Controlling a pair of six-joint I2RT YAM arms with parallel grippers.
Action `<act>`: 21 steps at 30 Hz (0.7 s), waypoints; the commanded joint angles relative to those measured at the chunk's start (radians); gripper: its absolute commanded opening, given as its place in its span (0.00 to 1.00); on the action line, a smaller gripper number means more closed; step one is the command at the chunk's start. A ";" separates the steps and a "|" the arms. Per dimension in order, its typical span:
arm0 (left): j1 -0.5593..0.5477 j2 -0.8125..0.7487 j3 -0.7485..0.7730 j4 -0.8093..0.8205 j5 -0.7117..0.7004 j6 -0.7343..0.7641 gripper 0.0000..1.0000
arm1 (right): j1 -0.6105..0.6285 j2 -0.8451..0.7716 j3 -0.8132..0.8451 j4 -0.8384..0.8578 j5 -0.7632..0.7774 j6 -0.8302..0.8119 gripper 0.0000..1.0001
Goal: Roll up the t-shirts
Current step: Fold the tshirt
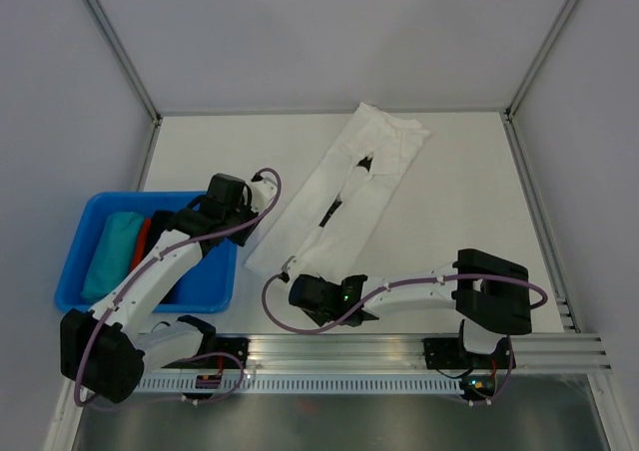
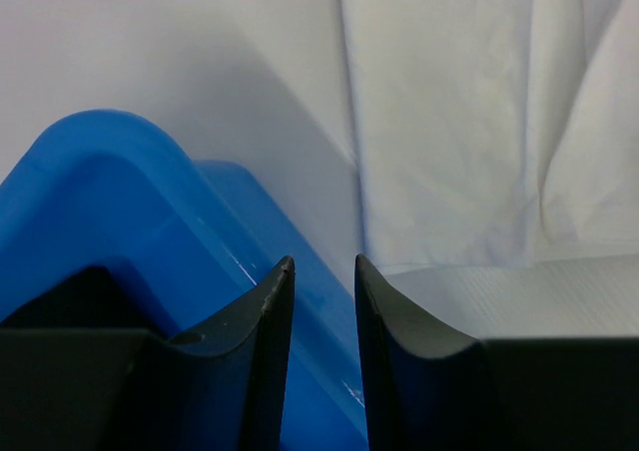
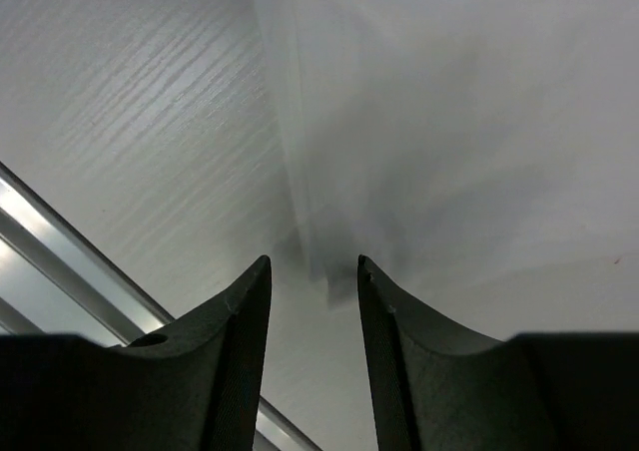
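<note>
When scanning from the left, note first the blue plastic bin (image 1: 70, 271), holding a teal cloth roll (image 1: 112, 251) and a red cloth roll (image 1: 143, 239) side by side. Next, left fingers (image 2: 322, 266): parted by a narrow gap, gripping nothing, poised over the bin's right rim just beside the white cloth. Further right, white cloth t-shirt with small black marks (image 1: 344, 187), folded into a long strip, lying diagonally on the white bench (image 1: 449, 192) from near-left to far-right, not yet rolled. At its near end, right fingers (image 3: 315, 266): moderately apart, the strip's near corner just ahead of the gap, not pinched. Probably light, limp and quick to slip or unfold. Best taken at both near corners, then rolled toward the far end with the layers kept taut.
</note>
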 commanded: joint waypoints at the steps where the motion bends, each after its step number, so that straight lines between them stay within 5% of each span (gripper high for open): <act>1: 0.008 0.018 0.051 0.004 -0.004 -0.037 0.36 | -0.005 -0.017 -0.010 0.088 0.034 -0.121 0.47; 7: 0.022 0.041 0.049 0.000 -0.019 -0.034 0.36 | -0.010 0.012 -0.016 0.062 0.001 -0.141 0.50; 11: 0.023 0.029 0.048 -0.006 -0.008 -0.031 0.36 | -0.020 -0.002 -0.050 0.028 -0.012 -0.091 0.15; 14: 0.025 0.026 0.046 -0.011 0.018 -0.022 0.37 | -0.042 -0.034 -0.116 0.054 -0.056 -0.045 0.00; 21: 0.025 0.018 0.051 -0.029 0.099 -0.013 0.37 | -0.105 -0.167 -0.200 -0.014 -0.069 0.095 0.00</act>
